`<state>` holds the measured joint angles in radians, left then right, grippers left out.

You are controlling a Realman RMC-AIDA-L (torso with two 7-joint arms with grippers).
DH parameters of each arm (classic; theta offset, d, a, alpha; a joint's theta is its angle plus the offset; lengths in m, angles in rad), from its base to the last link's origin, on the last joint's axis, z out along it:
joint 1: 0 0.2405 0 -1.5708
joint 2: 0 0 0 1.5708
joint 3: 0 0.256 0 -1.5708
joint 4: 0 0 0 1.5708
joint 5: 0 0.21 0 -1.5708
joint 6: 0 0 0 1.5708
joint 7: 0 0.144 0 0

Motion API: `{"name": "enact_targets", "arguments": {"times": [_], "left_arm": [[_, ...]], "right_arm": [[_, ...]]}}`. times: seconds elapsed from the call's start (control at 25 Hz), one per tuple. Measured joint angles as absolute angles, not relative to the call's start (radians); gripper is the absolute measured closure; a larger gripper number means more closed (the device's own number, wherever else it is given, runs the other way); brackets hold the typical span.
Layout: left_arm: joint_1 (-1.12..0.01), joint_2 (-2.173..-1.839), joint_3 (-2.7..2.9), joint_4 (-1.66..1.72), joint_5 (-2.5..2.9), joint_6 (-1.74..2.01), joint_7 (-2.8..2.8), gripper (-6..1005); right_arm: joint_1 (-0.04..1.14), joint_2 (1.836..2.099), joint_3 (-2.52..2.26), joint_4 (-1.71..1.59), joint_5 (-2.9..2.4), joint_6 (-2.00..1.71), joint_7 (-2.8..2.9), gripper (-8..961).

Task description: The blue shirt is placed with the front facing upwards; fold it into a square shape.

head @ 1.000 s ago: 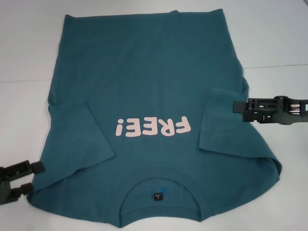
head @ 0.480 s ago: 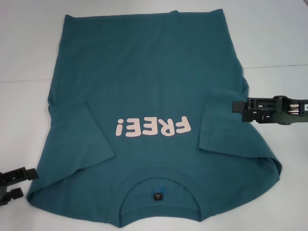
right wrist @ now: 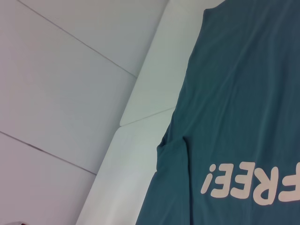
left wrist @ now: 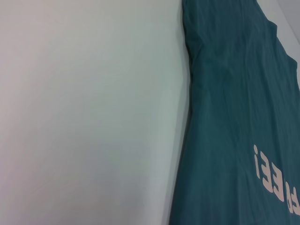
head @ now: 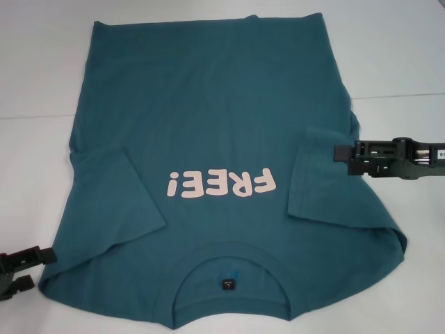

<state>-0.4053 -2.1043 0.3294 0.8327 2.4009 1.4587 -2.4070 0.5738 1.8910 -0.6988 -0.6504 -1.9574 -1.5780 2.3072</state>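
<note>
The white table (head: 42, 83), smooth and matte, is covered in its middle by the blue shirt (head: 208, 111), which is spread flat with the front side up. The shirt is made of soft, finely knitted cotton in a dark teal colour, and only shallow wrinkles are seen along its edges. Its collar end is turned toward the robot and its straight hem lies at the far side. Both short sleeves are folded inward onto the body, so two slanted flaps are formed, and the outline is almost a trapezoid. Across the chest the pale pink lettering "FREE!" (head: 217, 186) is printed in thick rounded letters, seen upside down from the head view. The ribbed round collar (head: 226, 249) forms a curved band, and inside it a small dark square label (head: 226, 284) is sewn. The right gripper (head: 342, 152), black and blocky, is held over the right folded sleeve; whether its fingers are parted or closed cannot be told. The left gripper (head: 38, 268) is found at the near left corner of the table, just beside the shirt's shoulder, with its two fingers spread apart and nothing between them.
</note>
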Motion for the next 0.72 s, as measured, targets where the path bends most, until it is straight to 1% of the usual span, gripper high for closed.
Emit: {"name": "enact_targets", "arguments": {"times": [0.72], "left_arm": [[-0.408,-2.110,0.347,0.825,2.408,1.466,-2.407,141]], "right_arm": [[0.577,1.891,-0.696,-0.650,-1.957,-1.579,2.307,56]]}}
